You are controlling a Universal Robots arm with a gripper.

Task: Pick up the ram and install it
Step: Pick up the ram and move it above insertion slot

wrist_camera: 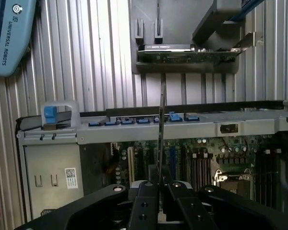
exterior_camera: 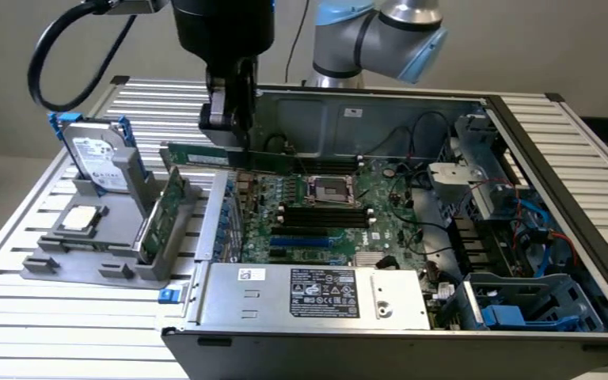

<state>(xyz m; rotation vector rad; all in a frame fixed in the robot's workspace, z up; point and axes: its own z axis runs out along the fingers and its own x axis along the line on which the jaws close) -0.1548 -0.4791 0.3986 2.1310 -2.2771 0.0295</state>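
Observation:
The ram [exterior_camera: 272, 159] is a long, thin green stick held level in the air over the exterior view's left edge of the open computer case [exterior_camera: 557, 158]. My gripper [exterior_camera: 227, 141] is shut on it from above, near its left half. In the wrist view the ram [wrist_camera: 161, 120] appears edge-on as a thin line running away from my gripper [wrist_camera: 158, 189], whose black fingers [wrist_camera: 143, 201] pinch it. Below lies the motherboard [exterior_camera: 325, 229] with its black memory slots [exterior_camera: 325, 215].
A grey holder [exterior_camera: 82, 265] on the exterior view's left carries a hard drive [exterior_camera: 100, 162], a square silver chip [exterior_camera: 79, 219] and an upright green card [exterior_camera: 167, 218]. The power supply box [exterior_camera: 315, 291] fills the case's near side. Cables and blue brackets [exterior_camera: 515, 229] crowd the right.

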